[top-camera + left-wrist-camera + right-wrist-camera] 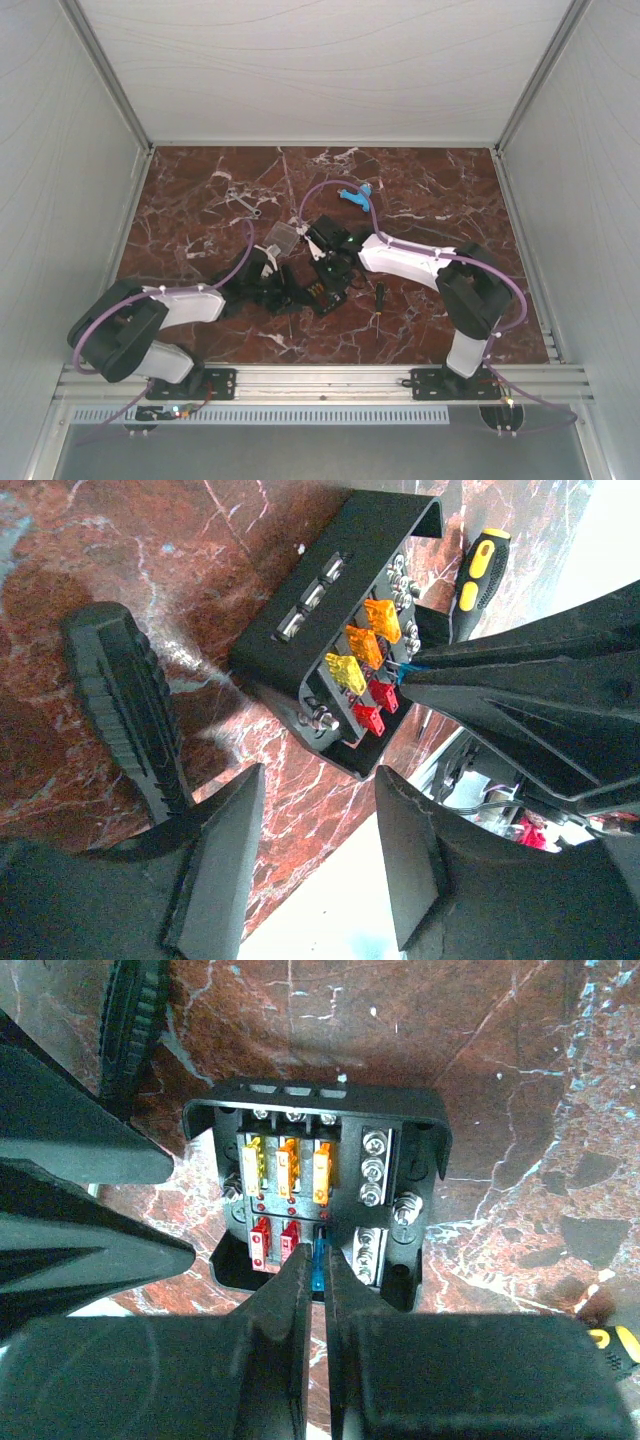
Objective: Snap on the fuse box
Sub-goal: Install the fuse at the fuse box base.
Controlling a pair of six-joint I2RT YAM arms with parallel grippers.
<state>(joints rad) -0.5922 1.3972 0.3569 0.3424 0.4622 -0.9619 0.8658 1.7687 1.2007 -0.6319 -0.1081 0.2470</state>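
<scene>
Half-open left claw (pixel 283 284) beside fuse box (pixel 300 1100); right claw (pixel 315 1260) pinching blue fuse (pixel 318 1272)

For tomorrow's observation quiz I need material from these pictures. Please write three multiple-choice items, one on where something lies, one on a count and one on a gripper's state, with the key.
1. Where is the screwdriver?
A) inside the fuse box
B) on the table, right of the fuse box in the top view
C) leaning on the back wall

2. How many yellow or orange fuses stand in the box's upper row in the right wrist view?
A) one
B) three
C) six

3. What is the right gripper doing?
A) wide open above bare table
B) holding the clear lid
C) closed on the blue fuse in the box

Key:
1 B, it lies flat beside the box.
2 B, three stand side by side.
3 C, its tips pinch the blue fuse.
</scene>
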